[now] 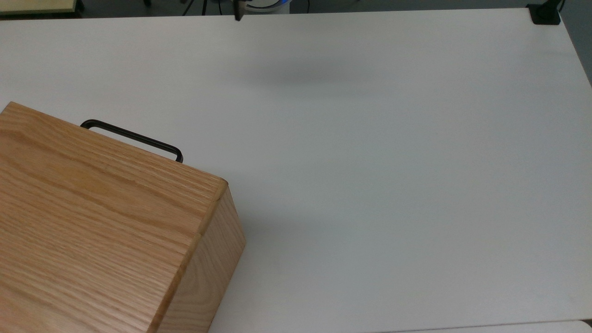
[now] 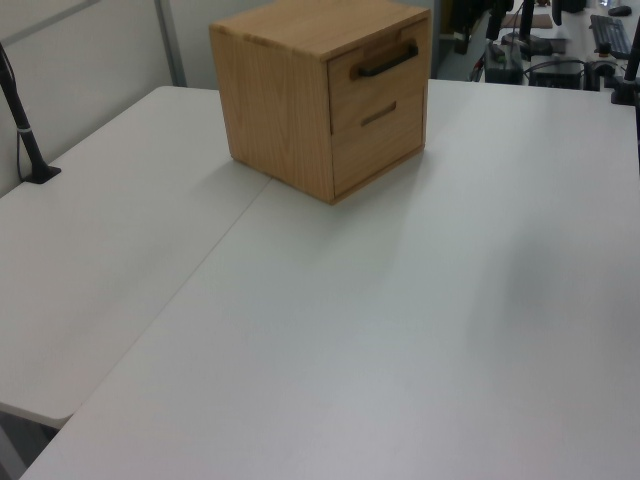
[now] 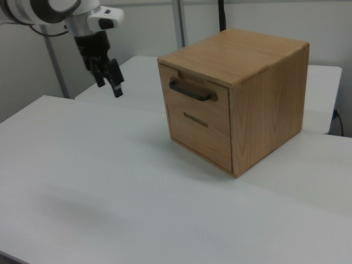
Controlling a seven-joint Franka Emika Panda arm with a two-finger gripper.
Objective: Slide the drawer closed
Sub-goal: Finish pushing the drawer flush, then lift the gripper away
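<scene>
we count one oak cabinet [image 3: 242, 93] with two drawer fronts, the top drawer [image 3: 195, 102] with one black bar handle [image 3: 190, 91], plus two white tables [image 3: 110, 192] and one gripper [image 3: 108, 77].
</scene>
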